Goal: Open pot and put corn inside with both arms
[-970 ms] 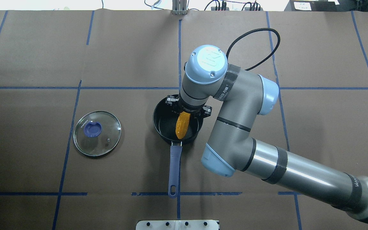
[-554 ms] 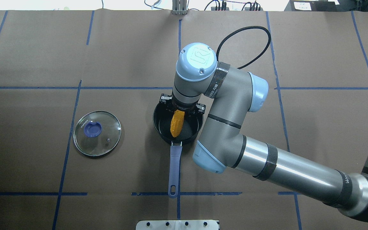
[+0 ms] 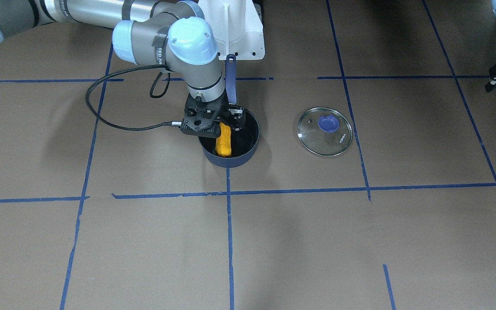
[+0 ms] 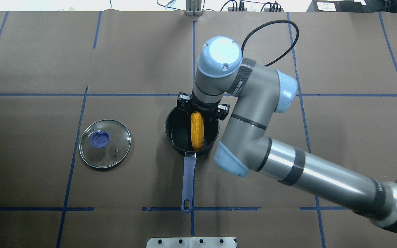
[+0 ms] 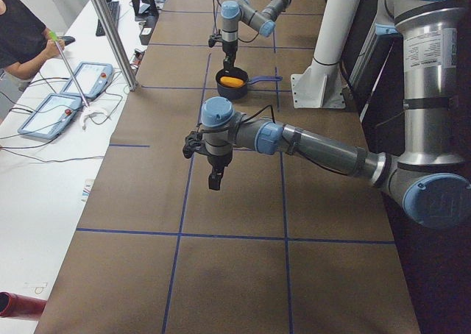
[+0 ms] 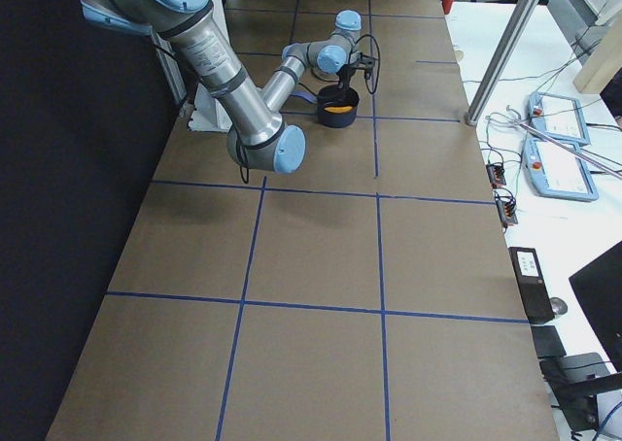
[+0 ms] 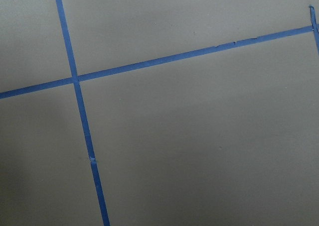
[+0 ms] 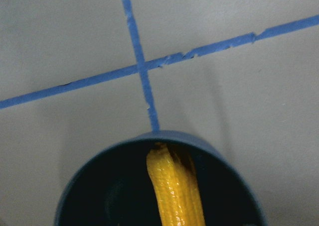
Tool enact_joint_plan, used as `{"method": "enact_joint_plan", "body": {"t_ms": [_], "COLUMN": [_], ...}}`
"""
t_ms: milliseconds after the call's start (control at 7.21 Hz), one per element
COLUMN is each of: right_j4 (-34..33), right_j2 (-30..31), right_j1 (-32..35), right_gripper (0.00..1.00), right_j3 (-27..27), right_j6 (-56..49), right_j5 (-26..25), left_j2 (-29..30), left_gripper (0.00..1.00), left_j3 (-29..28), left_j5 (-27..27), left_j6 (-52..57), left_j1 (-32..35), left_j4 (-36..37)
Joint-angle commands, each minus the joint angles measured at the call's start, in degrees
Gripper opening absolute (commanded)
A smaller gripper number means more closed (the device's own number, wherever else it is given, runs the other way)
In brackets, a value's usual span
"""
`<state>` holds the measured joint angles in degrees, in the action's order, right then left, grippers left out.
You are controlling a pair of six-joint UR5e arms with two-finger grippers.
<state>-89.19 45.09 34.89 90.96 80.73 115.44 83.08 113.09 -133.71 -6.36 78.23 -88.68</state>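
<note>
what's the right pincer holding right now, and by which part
Cannot be told: the corn lies in the pot with one end right under the right pincer, but the fingertips' contact is hidden.

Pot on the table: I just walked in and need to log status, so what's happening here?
The right end effector is over the open pot, and the corn is inside it, one end right at the end effector. Whether the corn is gripped or released is unclear. The lid lies on the table on the robot's left of the pot. The left end effector hangs apart from them, holding nothing.
</note>
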Motion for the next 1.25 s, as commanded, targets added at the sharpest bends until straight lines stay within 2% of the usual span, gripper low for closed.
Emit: {"method": "enact_joint_plan", "body": {"t_ms": [0,139,277,416,554,693,832,970,1109], "right_j4": [-0.28,-0.28,-0.28,-0.19,-0.45,-0.63,-0.72,-3.24,-7.88], "right_j2": [15.46,25.91,34.11,41.24,47.66,50.59,52.19,51.95,51.16], "right_j1": [8.84,13.67,20.07,28.40,35.53,42.91,48.73,54.79,57.90], "right_gripper": [1.00,1.00,1.00,1.00,1.00,1.00,1.00,1.00,1.00], "right_j3": [14.15,20.68,24.05,24.26,22.52,18.33,14.54,10.42,8.03], "right_j6": [-10.69,-18.16,-27.64,-40.43,-56.14,-70.04,-79.40,-89.33,-97.61], "right_j5": [7.93,10.57,15.21,20.48,20.96,21.49,21.50,21.50,20.45], "left_j2": [-0.28,-1.07,-1.42,-1.43,-1.43,-1.34,-1.69,-2.47,-2.05], "left_gripper": [1.00,1.00,1.00,1.00,1.00,1.00,1.00,1.00,1.00], "left_j3": [-0.15,-0.23,-1.11,-2.42,-3.22,-3.31,-3.40,-5.14,-5.33], "left_j5": [0.12,0.12,-0.06,-0.06,-0.15,-0.23,-0.24,-0.24,-0.84], "left_j6": [0.46,0.55,2.21,6.49,7.23,7.32,7.58,12.89,13.12], "left_j1": [0.00,0.00,0.08,1.91,3.58,5.51,6.32,8.32,9.04], "left_j4": [-0.09,-0.35,-0.70,-0.01,0.08,0.26,0.26,0.43,2.26]}}
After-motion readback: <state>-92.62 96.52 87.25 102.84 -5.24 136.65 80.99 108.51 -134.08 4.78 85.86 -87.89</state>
